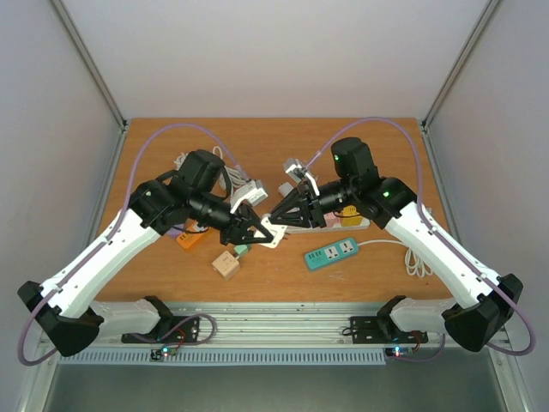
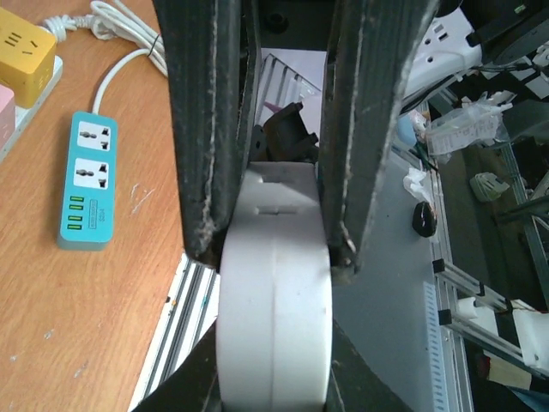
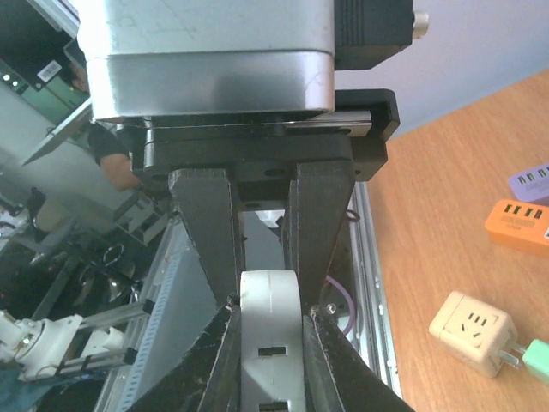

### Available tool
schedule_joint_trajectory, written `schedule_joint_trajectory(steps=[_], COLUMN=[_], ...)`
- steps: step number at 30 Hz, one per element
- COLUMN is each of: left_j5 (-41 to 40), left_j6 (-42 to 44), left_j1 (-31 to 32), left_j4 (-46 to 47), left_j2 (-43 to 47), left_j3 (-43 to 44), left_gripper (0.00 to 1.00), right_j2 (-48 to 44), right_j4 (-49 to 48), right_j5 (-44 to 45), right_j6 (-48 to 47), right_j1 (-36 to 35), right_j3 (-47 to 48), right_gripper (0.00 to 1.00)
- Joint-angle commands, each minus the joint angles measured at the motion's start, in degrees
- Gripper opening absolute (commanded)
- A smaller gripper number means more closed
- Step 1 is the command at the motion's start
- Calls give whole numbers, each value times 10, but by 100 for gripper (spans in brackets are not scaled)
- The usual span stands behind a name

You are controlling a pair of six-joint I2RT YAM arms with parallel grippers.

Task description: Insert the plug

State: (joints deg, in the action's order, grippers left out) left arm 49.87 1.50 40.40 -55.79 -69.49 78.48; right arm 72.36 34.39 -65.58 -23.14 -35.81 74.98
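Two grips on one smooth, rounded white plastic plug [image 2: 274, 343] (seamed, slotted) at centre frame: left hand [image 2: 273, 253] and right hand [image 3: 272, 302] both pinching it above grained wooden surface [image 1: 283, 146].

Seen from above, the wooden bench [image 1: 274, 146] carries a teal strip [image 1: 330, 254] at 4 o'clock from its middle, with a white cable [image 1: 418, 262] farther out. A beige cube socket [image 1: 226, 265] sits at 7, an orange strip [image 1: 190, 238] at 8 and a white strip [image 1: 356, 222] at 3.
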Motion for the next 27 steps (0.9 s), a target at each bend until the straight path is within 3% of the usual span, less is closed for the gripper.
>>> schedule_joint_trajectory(steps=[1, 4, 13, 16, 21, 23, 25, 27], left_j5=[-26, -17, 9, 12, 3, -6, -22, -38], left_j6=[-71, -114, -196, -210, -209, -202, -190, -173], left_j1=[-3, -3, -3, -3, -3, -3, -3, -3], left_j4=[76, 102, 161, 171, 173, 164, 150, 136], left_j2=[12, 20, 28, 26, 26, 26, 26, 25], left_j3=[0, -21, -52, -55, -55, -55, -52, -51], left_gripper=[23, 36, 36, 29, 5, 1, 1, 0], right_j2=[-25, -27, -20, -19, -22, -23, -26, -32], right_j4=[-80, -97, -114, -116, -118, -112, -103, -93], right_j5=[15, 12, 21, 19, 18, 23, 38, 75], right_j6=[61, 77, 87, 86, 83, 80, 78, 79], right_j1=[-5, -4, -5, -5, -4, -5, -4, -3], right_j3=[-13, -17, -23, -24, -29, -29, -28, -29], right_gripper=[12, 11, 11, 10, 10, 12, 19, 39])
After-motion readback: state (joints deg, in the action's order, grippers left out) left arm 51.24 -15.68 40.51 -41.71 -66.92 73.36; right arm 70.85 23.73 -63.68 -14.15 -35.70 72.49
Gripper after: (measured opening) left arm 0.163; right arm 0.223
